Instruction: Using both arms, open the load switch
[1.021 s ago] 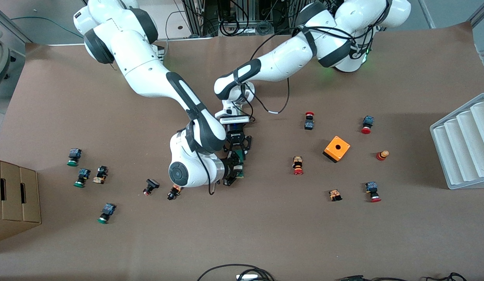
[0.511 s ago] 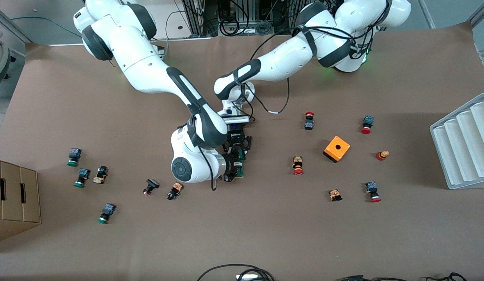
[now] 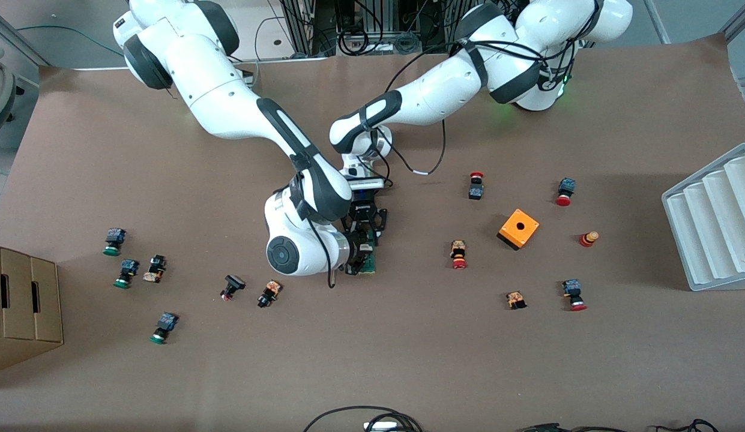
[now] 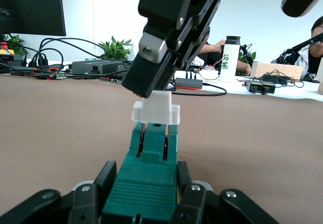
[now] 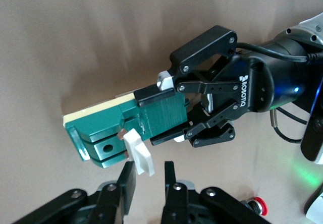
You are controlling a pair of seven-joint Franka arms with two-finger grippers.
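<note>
Left gripper (image 5: 199,118) clamps the dark-green load switch (image 5: 133,123) by one end, holding it lengthwise just over the brown table (image 3: 408,348) at mid-table, its free end pointing toward the front camera. Right gripper (image 4: 151,90), you see, comes in across that long axis with its fingers still open at the white lever (image 4: 155,108) standing up out of the body. Your coming pull likely runs straight away from the body, square to its length.
</note>
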